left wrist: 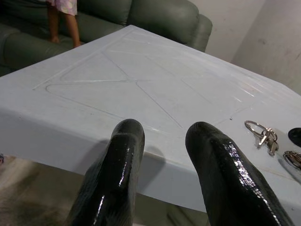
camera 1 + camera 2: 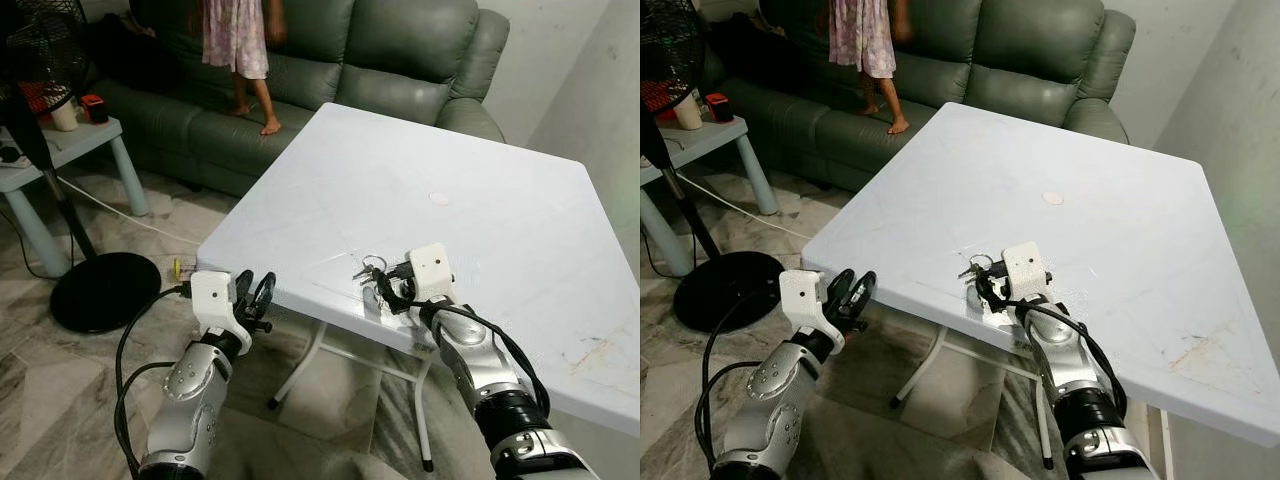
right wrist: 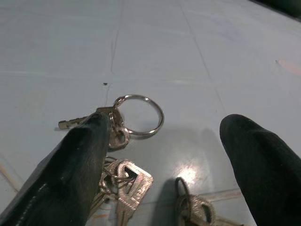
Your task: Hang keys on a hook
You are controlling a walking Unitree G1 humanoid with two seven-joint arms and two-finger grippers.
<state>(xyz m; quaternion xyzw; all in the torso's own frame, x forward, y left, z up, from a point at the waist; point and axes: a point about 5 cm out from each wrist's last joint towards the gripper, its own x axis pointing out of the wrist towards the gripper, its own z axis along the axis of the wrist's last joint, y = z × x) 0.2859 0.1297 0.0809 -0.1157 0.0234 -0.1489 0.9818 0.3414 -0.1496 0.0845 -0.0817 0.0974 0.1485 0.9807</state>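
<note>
**Keys flat on the bench, right claw straddling them**

Keys (image 3: 123, 155) lie loose on the white bench (image 2: 480, 190), near its front edge, right under the right claw (image 3: 164, 160). That claw is spread wide and low over the bunch: one finger (image 3: 75, 174) rests over the key blades, the other (image 3: 265, 160) stands clear across from it, and the big ring (image 3: 140, 117) sits just ahead of the gap. This looks like a set-up for a pinch, with the fingers placed on either side so that closing would gather the metal. Nothing is gripped yet.

The left claw (image 2: 252, 296) hangs off the bench edge, fingers (image 1: 117, 174) parted and empty, probably kept out of the way.

No hook can be made out. Beyond the bench, a person (image 2: 240, 45) stands on the sofa (image 2: 400, 50).
</note>
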